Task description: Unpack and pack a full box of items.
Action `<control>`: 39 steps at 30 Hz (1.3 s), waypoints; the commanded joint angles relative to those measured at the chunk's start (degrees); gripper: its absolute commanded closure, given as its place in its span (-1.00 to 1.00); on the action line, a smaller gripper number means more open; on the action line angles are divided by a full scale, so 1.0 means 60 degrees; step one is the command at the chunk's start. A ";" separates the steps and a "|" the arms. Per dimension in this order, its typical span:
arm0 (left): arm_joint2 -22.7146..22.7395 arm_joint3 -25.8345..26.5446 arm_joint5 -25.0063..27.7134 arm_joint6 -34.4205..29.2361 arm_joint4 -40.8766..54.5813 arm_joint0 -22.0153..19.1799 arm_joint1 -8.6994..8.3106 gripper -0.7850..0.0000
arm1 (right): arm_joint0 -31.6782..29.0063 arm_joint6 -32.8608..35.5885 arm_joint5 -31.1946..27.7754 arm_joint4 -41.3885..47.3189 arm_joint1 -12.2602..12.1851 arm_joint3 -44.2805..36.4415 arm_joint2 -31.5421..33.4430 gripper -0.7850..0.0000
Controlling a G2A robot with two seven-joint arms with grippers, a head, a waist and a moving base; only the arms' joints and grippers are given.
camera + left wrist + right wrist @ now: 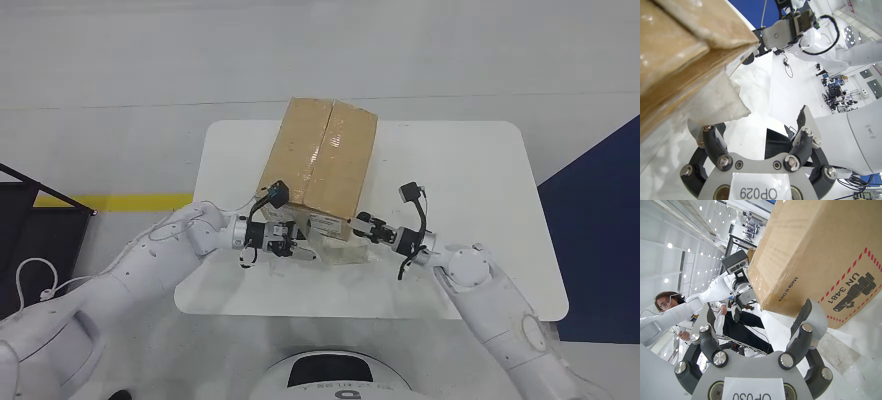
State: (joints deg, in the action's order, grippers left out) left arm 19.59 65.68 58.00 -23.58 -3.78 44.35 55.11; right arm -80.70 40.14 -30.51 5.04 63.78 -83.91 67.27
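The box (320,155) sat closed on the worktop (470,210). I saw the left gripper (288,247) and right gripper (366,224) at its near end, both with fingers spread.

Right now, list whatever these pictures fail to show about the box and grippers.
Contents of the box: top view, closed taped flaps hide them.
One fingertip of the left gripper: left wrist view, crumpled clear plastic covers it.
Box's far end: right wrist view, cut off by the frame edge.
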 commanded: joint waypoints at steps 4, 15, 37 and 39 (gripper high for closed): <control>0.0334 0.0980 0.0000 -0.0084 -0.0267 0.0192 -0.0349 -1.00 | -0.0049 -0.0003 -0.0043 0.0037 -0.0021 -0.0128 0.0054 -1.00; 0.1432 0.2592 0.0000 0.0804 -0.1272 0.0580 -0.1146 -1.00 | -0.0446 -0.0214 -0.0300 0.0403 -0.0115 -0.0449 0.0505 -1.00; 0.1790 0.2285 0.0000 -0.1402 0.0443 -0.0473 -0.1462 -1.00 | -0.2030 -0.1433 -0.0643 0.0748 -0.0298 -0.2088 0.1841 -1.00; 0.1812 0.2155 0.0000 -0.1399 0.0577 -0.0557 -0.1395 -1.00 | -0.2195 -0.1210 -0.0524 0.1010 -0.0346 -0.2179 0.2084 -1.00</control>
State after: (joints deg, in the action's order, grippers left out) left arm 30.36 79.02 58.00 -32.14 -0.62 41.22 46.55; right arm -93.47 32.16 -34.22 10.09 61.84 -96.91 79.02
